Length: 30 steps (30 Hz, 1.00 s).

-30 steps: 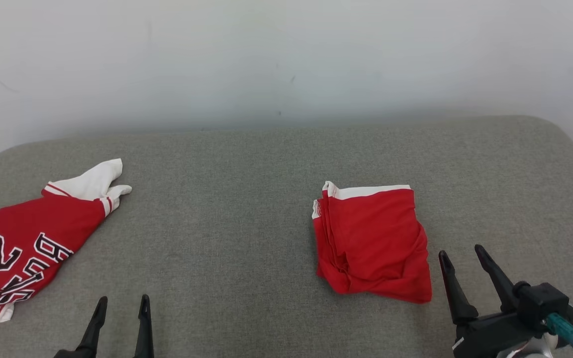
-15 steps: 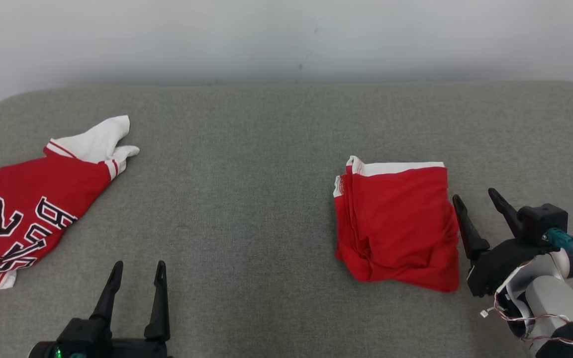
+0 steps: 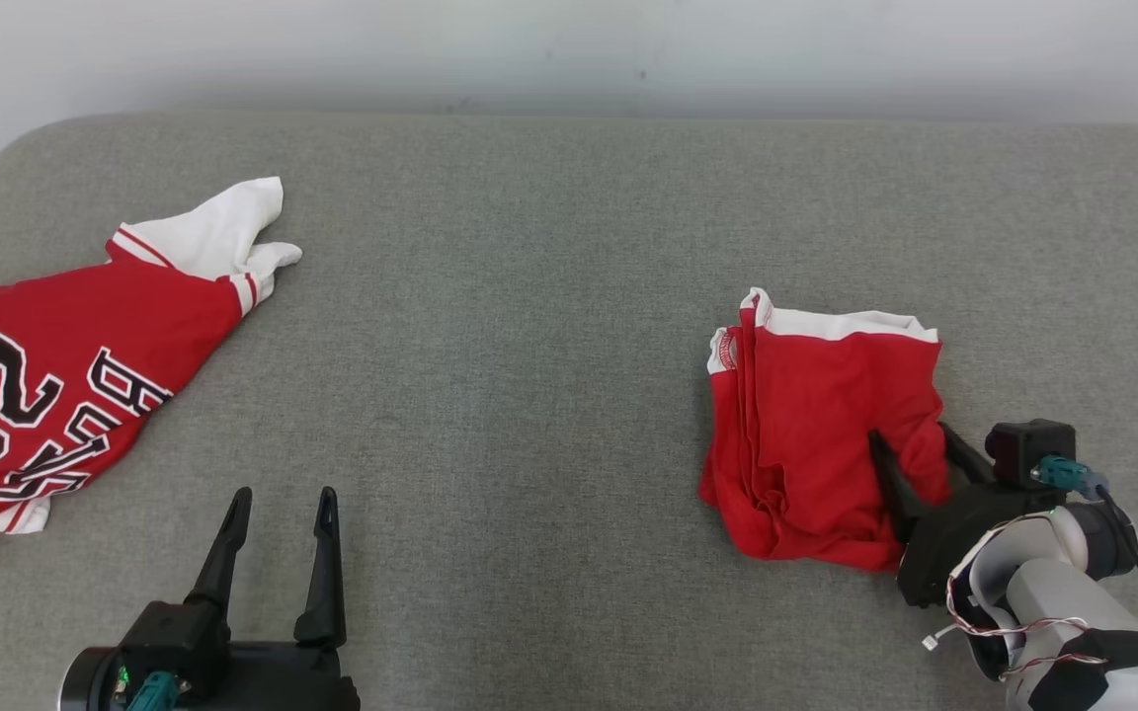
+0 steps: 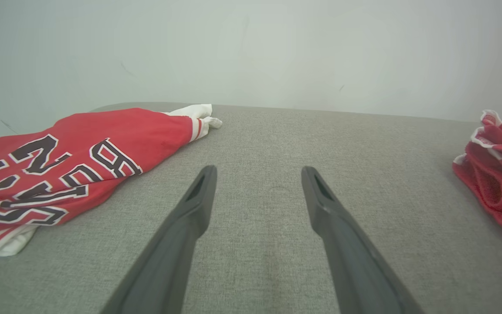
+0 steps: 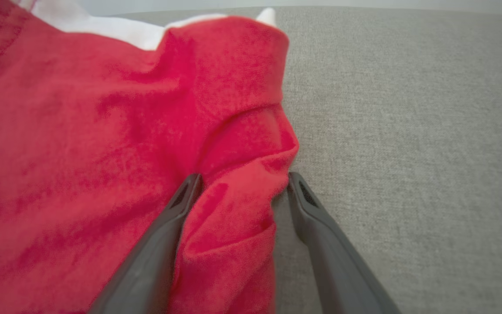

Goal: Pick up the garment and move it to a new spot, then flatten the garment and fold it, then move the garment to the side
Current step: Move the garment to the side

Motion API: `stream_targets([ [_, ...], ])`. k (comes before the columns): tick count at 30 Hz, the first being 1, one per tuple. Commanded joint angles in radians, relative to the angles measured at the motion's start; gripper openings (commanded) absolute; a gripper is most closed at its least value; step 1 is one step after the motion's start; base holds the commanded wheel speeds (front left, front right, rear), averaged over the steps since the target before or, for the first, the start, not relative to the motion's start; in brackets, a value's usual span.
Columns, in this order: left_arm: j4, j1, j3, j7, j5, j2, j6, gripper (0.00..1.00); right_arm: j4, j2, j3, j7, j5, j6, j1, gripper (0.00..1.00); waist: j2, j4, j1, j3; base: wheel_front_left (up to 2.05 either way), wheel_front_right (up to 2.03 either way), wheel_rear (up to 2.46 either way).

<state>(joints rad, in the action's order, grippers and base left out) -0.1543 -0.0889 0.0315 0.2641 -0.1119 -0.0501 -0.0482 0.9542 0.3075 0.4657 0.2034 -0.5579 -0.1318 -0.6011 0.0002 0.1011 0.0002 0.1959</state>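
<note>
Right hand (image 3: 909, 433) astride bunched red garment's (image 3: 806, 425) right edge, fingers (image 3: 893, 479) apparently apart; lettered jersey (image 3: 65, 385) far left.

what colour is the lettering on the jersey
The lettering is black with white outlines, clearest in the left wrist view.

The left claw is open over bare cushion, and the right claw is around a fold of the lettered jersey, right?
Not the jersey: the right wrist view shows the right gripper around a fold of the plain red garment with white edging.
</note>
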Motion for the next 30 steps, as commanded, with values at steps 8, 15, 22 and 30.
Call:
stream_targets([
  [8, -0.001, -0.003, 0.003, 0.0, -0.014, -0.001, 0.009, 1.0, 0.052, -0.014, 0.083, -0.033, -0.096, 0.002, -0.008, 0.0, -0.0002, -0.021, -0.0002, -0.001, 0.0, 0.0, 0.0],
  [15, 0.021, -0.045, 0.009, 0.0, -0.015, -0.001, 0.001, 1.0, 0.021, 0.078, 0.172, -0.015, -0.086, 0.003, -0.123, 0.0, -0.0002, -0.053, -0.0002, 0.076, 0.0, 0.0, 0.0],
  [22, 0.072, -0.119, 0.027, 0.0, 0.013, -0.001, -0.011, 1.0, -0.061, 0.237, 0.292, -0.024, -0.068, 0.003, -0.29, 0.0, -0.0002, -0.125, -0.0002, 0.237, 0.0, 0.0, 0.0],
  [30, 0.17, -0.211, 0.03, 0.0, 0.052, -0.005, -0.02, 1.0, -0.129, 0.428, 0.349, -0.01, -0.098, 0.002, -0.471, 0.0, -0.0002, -0.222, -0.0002, 0.417, 0.0, 0.0, 0.0],
])
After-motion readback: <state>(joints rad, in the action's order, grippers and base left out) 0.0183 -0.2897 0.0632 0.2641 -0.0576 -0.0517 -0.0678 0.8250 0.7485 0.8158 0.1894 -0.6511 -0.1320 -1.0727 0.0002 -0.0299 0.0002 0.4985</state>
